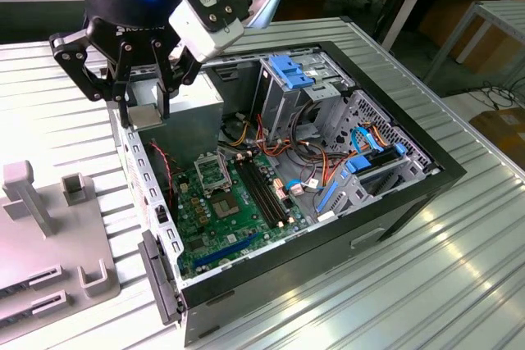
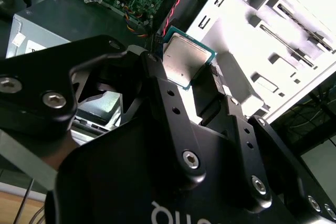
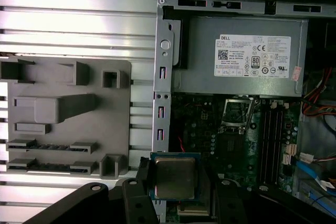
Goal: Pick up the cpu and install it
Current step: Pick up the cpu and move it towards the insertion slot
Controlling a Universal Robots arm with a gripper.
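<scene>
My gripper [image 1: 148, 115] hangs above the open computer case's wall on the exterior view's left, shut on the cpu [image 1: 146, 114]. The cpu [image 2: 184, 59] is a small flat square chip with a silvery-grey metal top and a green rim, pinched by its edges between the black fingers; both wrist views show it [image 3: 175, 177]. Below and to the exterior view's right lies the green circuit board [image 1: 215, 231] with its square metal-framed socket [image 1: 213, 171], dark in the centre. The same socket [image 3: 239, 113] sits apart from the held chip in the first wrist view.
A grey fixture plate [image 1: 41, 243] with raised blocks lies outside the case at the exterior view's left. Inside the case are the grey power supply [image 3: 241, 59], black memory slots [image 1: 262, 190], a drive cage with blue clips [image 1: 294, 71] and loose cables [image 1: 328, 165].
</scene>
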